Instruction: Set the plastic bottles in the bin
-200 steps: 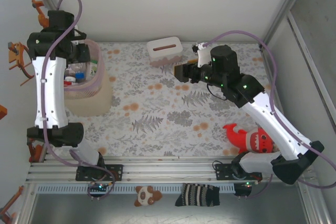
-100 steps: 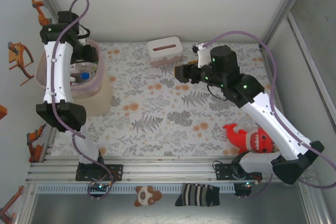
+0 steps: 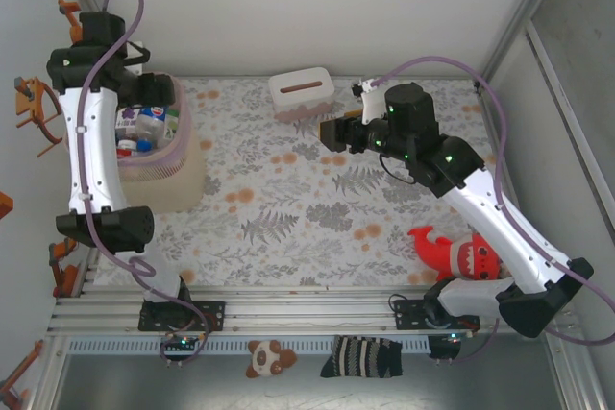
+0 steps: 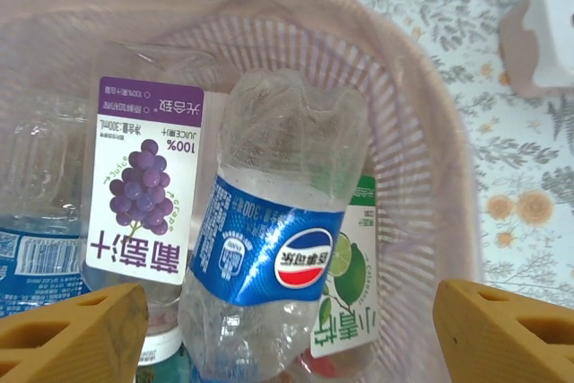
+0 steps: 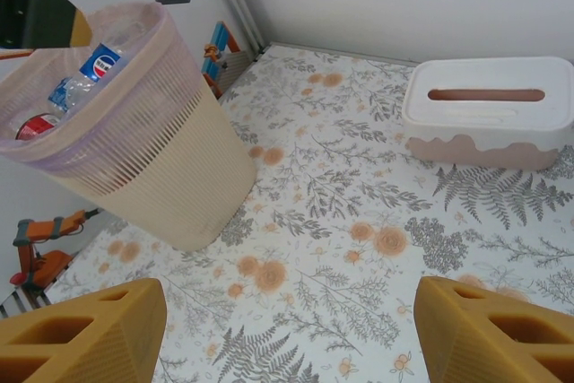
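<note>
Left wrist view: your left jaws stand spread and empty above the blue-label bottle point(image 4: 278, 248), which lies beside the grape-juice bottle point(image 4: 148, 195) on the pile inside the bin point(image 4: 408, 114). The pile appears to sit high, so a careless lift may catch the rim and tip the bin. Your right jaws, spread and empty, hang over the bench point(image 5: 359, 221), short of the tissue box point(image 5: 489, 114).

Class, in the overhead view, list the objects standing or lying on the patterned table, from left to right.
bin → white tissue box → red plush shark
</note>
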`<action>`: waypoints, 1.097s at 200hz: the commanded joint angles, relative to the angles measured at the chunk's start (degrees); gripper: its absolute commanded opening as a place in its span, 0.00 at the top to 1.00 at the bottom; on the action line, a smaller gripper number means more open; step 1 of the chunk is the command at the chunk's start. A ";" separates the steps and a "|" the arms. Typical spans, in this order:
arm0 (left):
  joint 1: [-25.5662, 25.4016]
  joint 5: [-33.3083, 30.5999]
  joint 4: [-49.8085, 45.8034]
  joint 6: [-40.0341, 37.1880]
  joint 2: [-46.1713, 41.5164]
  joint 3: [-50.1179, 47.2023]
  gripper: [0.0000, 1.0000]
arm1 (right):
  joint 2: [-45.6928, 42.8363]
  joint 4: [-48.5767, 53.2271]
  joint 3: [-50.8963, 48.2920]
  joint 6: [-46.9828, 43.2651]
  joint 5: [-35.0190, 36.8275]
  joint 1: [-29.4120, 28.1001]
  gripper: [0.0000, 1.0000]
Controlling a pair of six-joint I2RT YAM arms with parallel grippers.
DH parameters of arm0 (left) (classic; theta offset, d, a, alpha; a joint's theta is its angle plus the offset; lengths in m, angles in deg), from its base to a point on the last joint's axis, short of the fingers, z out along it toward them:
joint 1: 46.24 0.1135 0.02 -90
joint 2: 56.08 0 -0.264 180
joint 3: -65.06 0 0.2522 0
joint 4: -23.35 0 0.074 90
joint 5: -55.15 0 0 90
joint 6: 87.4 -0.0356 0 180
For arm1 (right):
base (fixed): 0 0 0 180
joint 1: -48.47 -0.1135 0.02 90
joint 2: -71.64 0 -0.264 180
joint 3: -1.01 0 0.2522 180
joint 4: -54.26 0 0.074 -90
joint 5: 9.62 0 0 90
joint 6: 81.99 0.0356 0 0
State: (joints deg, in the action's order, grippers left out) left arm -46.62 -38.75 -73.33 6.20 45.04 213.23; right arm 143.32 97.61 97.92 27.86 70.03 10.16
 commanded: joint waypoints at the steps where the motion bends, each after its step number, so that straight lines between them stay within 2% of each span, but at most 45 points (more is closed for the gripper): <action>1: -0.12 4.06 -0.22 1.06 -2.21 1.32 0.21 | -1.25 0.47 2.01 -0.80 1.21 0.34 0.28; 27: -1.07 7.84 0.66 1.45 -3.51 1.20 0.27 | -2.16 1.97 2.23 -2.07 3.50 0.45 0.28; 44: -2.78 13.64 4.11 1.95 -5.69 -1.99 0.30 | -3.01 2.93 2.03 -3.03 5.30 0.49 0.28; 62: -6.57 19.15 11.93 2.74 -9.53 -9.42 0.30 | -3.72 4.24 1.75 -3.90 7.43 1.20 0.28; 100: -13.00 23.59 32.33 6.70 -18.73 -30.85 0.28 | -5.05 7.95 -0.34 -6.51 14.85 4.16 0.28; 136: -17.01 20.07 50.41 6.88 -27.70 -53.49 0.19 | -6.94 8.39 -6.97 -7.47 22.35 9.89 0.22; 157: -18.70 16.79 58.17 6.56 -30.88 -64.62 0.19 | -7.93 6.05 -13.01 -7.20 25.42 13.77 0.17; 159: -18.87 16.55 58.75 6.57 -31.18 -65.44 0.20 | -8.02 5.82 -13.54 -7.18 25.52 14.09 0.15; 162: -19.17 16.15 59.54 6.52 -31.54 -66.89 0.20 | -8.19 5.25 -14.47 -7.06 25.84 14.55 0.04; 165: -19.51 15.73 60.29 6.59 -31.86 -68.20 0.21 | -8.36 4.82 -15.31 -6.98 26.16 15.03 0.01; 195: -24.07 7.43 63.97 7.69 -36.15 -79.15 0.21 | -10.33 1.27 -22.80 -5.86 29.45 18.70 0.01; 219: -25.94 -0.23 66.84 8.68 -39.22 -88.03 0.16 | -11.86 -3.48 -30.73 -5.54 33.58 20.92 0.01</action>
State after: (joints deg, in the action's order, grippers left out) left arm -71.21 -29.18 -12.79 13.04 9.43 131.18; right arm 133.90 100.34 72.22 21.48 96.89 29.33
